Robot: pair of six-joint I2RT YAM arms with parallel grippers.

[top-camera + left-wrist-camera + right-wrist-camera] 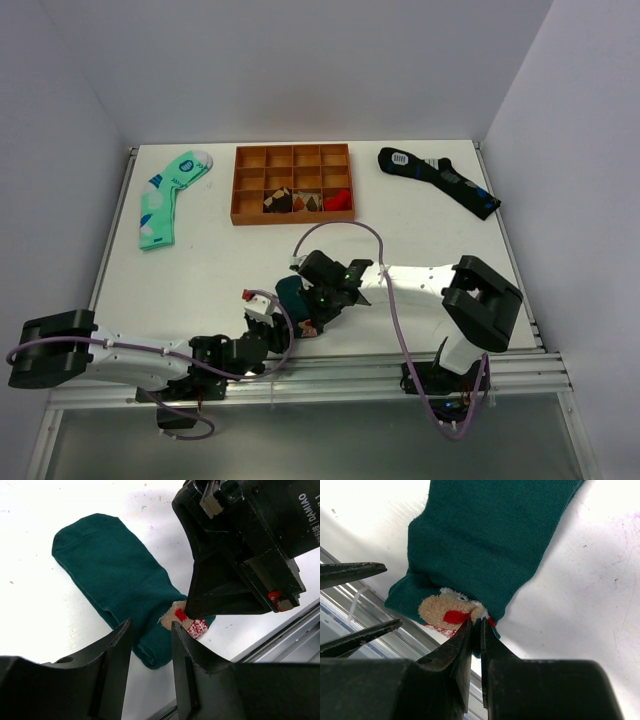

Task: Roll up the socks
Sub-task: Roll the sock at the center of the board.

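Note:
The dark teal-green socks (291, 296) lie flat near the table's front edge. They also show in the left wrist view (115, 575) and the right wrist view (485, 540). The near end is folded over, and the red, white and brown figure (447, 612) faces up there. My right gripper (476, 623) is shut on the sock edge beside the figure; it also shows in the top view (316, 318). My left gripper (150, 626) is open and empty, just left of the folded end, not touching it. It also shows in the top view (262, 318).
An orange compartment tray (238, 185) holding a few small items stands at the back centre. A mint-green sock (168, 195) lies back left and a black sock (440, 180) back right. A metal rail (400, 365) runs along the front edge, right in front of the socks.

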